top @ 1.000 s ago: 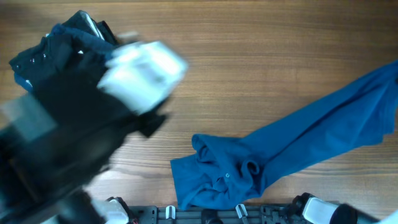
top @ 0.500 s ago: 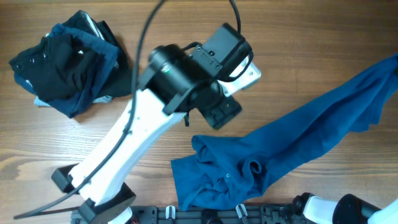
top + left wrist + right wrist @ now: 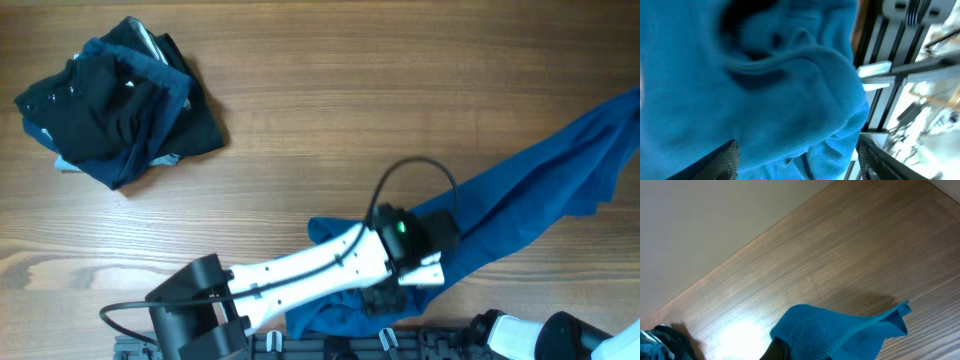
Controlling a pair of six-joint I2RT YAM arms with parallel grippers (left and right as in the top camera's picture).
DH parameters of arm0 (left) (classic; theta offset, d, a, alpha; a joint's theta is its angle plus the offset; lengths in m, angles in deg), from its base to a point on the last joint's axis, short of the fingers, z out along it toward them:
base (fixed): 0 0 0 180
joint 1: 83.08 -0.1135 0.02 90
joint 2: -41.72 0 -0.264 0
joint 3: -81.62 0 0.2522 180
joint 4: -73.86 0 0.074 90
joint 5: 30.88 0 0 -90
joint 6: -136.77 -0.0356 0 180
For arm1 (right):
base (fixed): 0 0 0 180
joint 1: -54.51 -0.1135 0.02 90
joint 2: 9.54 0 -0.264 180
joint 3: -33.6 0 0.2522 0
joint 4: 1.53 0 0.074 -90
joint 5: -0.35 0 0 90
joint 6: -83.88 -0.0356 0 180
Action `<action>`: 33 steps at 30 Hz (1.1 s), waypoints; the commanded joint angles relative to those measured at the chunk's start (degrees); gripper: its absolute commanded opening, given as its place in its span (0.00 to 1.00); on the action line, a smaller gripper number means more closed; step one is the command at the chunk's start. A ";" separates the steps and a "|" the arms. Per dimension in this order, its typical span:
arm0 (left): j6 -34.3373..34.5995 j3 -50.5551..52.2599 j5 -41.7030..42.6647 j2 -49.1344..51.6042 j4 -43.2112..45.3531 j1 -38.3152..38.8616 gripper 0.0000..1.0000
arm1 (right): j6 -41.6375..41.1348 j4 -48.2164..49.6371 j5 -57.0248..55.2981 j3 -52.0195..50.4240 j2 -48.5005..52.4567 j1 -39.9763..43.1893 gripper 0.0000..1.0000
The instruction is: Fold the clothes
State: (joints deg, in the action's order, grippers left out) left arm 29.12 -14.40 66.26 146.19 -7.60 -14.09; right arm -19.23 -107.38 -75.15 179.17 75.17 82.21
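Where soft, knit-textured blue shirt (image 3: 520,200) lies crumpled along table (image 3: 350,120) near edge, left gripper (image 3: 797,152) spread apart over folds; right gripper clamped on shirt; dark heap (image 3: 110,100) far-left corner.

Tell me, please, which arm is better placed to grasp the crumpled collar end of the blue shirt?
Left. The left gripper hangs open right over that end of the blue shirt, cloth showing between its fingers. Of the right arm only the base shows overhead, at the near right edge.
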 commanded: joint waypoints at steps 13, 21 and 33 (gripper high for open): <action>-4.63 1.81 -4.85 1.68 6.21 1.57 0.13 | 0.94 0.09 -0.55 0.83 0.33 0.35 0.04; 1.57 -4.96 -11.30 -0.74 -0.59 -0.74 0.04 | 0.94 0.37 -0.57 0.83 0.33 0.35 0.04; 2.40 -16.24 0.81 -8.57 -7.72 -11.65 0.33 | 0.92 0.59 -0.57 0.83 0.33 0.35 0.05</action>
State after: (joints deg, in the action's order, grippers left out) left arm 32.33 -33.13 59.79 134.76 -15.82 -27.77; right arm -19.25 -107.47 -75.15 179.17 75.17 82.21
